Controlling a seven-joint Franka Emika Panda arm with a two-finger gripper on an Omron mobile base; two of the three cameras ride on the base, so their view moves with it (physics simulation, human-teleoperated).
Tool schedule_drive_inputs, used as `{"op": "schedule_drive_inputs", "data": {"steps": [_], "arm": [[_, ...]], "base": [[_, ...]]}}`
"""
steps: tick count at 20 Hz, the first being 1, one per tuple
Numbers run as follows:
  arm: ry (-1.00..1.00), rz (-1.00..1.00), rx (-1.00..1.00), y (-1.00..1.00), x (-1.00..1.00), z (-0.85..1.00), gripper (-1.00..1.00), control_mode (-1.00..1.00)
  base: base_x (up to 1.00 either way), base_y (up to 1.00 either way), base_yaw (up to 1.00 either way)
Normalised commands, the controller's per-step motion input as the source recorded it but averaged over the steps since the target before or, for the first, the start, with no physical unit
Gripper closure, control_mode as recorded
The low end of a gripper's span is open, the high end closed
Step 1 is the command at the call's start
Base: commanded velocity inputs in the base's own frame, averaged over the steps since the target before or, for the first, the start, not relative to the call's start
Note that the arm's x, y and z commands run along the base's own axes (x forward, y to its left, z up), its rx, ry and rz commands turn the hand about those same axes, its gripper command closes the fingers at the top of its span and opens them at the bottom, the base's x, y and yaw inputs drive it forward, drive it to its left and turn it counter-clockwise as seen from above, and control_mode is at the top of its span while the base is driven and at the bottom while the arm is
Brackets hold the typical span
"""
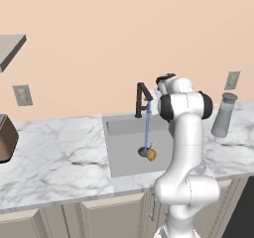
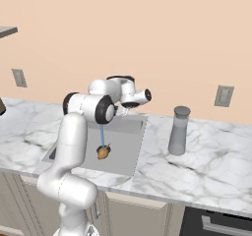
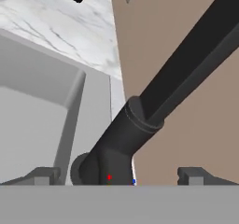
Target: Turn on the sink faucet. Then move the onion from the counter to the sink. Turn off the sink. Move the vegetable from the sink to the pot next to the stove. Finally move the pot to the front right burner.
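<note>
Arm bent over the sink, hand at the faucet base

The gripper (image 3: 119,177) has its jaws spread wide, straddling the black sink faucet (image 3: 140,125) low on its stem without gripping it. The left base view shows the angular spout (image 1: 144,97) pouring a blue stream (close-up shows just the stem). The golden-brown onion (image 1: 151,154) lies in the sink (image 1: 121,165) under the stream

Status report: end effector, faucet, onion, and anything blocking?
End effector open, straddling the base of the sink faucet. Water running; onion in the sink under the stream. Grey jar stands clear on the counter.
</note>
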Motion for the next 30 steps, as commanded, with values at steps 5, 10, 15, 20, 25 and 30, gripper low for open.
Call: {"op": "schedule_drive_inputs", "data": {"steps": [5,10,15,20,25,30], "arm": [[0.00,0.00,0.01,-0.57,0.00,-0.12,-1.00,-1.00],[0.01,-0.02,0.01,-0.26,-0.02,-0.15,-1.00,-1.00],[0.01,-0.01,0.03,-0.03,0.01,-0.08,-1.00,-1.00],[0.03,0.00,0.08,-0.25,0.00,-0.27,-1.00,-1.00],[0.02,0.00,0.10,-0.26,0.00,-0.27,-1.00,-1.00],[0.00,0.00,0.10,-0.30,-0.15,-0.21,-1.00,-1.00]], "base": [[0.00,0.00,0.00],[0.00,0.00,0.00],[0.00,0.00,0.00],[0.00,0.00,0.00],[0.00,0.00,0.00],[0.00,0.00,0.00]]}}
